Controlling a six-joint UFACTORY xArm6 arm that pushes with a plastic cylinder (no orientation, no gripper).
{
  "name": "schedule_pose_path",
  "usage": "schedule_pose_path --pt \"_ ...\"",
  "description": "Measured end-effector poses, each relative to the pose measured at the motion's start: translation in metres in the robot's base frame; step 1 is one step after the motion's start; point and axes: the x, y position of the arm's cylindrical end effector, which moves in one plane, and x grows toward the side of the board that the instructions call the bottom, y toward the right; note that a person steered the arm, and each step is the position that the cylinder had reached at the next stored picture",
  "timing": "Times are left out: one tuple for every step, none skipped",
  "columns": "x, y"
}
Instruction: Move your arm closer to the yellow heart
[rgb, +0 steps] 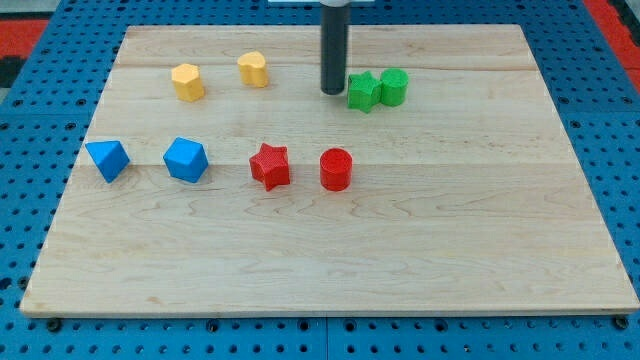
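My tip (333, 92) rests on the wooden board (320, 260) near the view's top, just left of the green star (363, 92). The yellow heart (253, 69) lies to the left of my tip, about a block's width or two away and slightly higher in the view. A yellow hexagon (187, 82) sits further left. My tip touches neither yellow block.
A green cylinder (394, 87) sits against the green star's right side. In a row across the board's middle lie a blue triangle (107, 159), a blue chunky block (186, 159), a red star (270, 165) and a red cylinder (336, 169).
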Motion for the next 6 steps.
schedule_pose_path --pt "-0.057 -0.003" --pt "-0.073 -0.025" --pt "-0.065 -0.048" --pt "-0.041 -0.038" --pt "-0.024 -0.037" --pt "-0.042 -0.077"
